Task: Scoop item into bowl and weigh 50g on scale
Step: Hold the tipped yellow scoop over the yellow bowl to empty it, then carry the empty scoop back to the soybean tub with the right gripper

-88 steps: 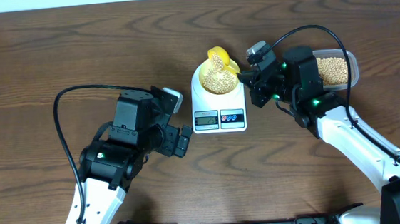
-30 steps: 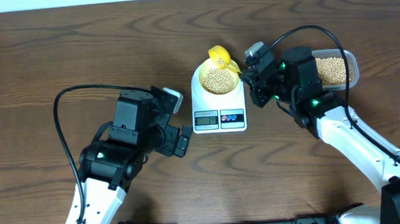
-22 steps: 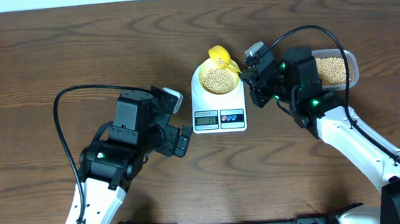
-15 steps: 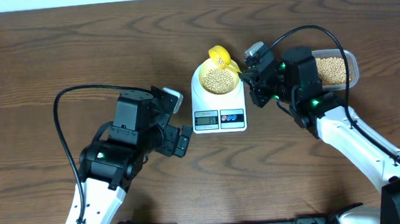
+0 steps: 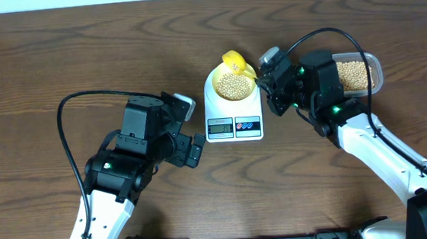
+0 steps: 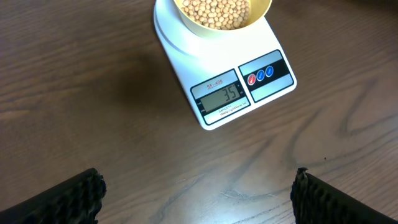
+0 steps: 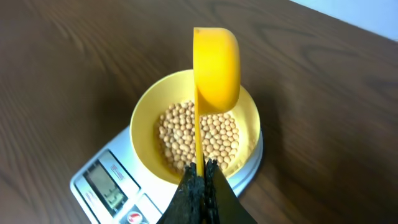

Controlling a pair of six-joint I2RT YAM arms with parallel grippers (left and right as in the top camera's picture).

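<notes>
Right jaws were clamped on the handle of the yellow scoop (image 7: 216, 68), tipped on edge over the bowl (image 7: 146, 112); left jaws stood wide, empty. Some beans (image 7: 205, 134) lay in the bowl on the scale (image 6: 186, 50), whose display (image 6: 222, 94) read 35: short of target, so more scooping likely remained.

Your left gripper (image 6: 199, 202): near left, arm bent, jaws spread wide. Your right gripper (image 7: 201, 173): far right, pinched tight on the scoop (image 7: 216, 62) handle.
</notes>
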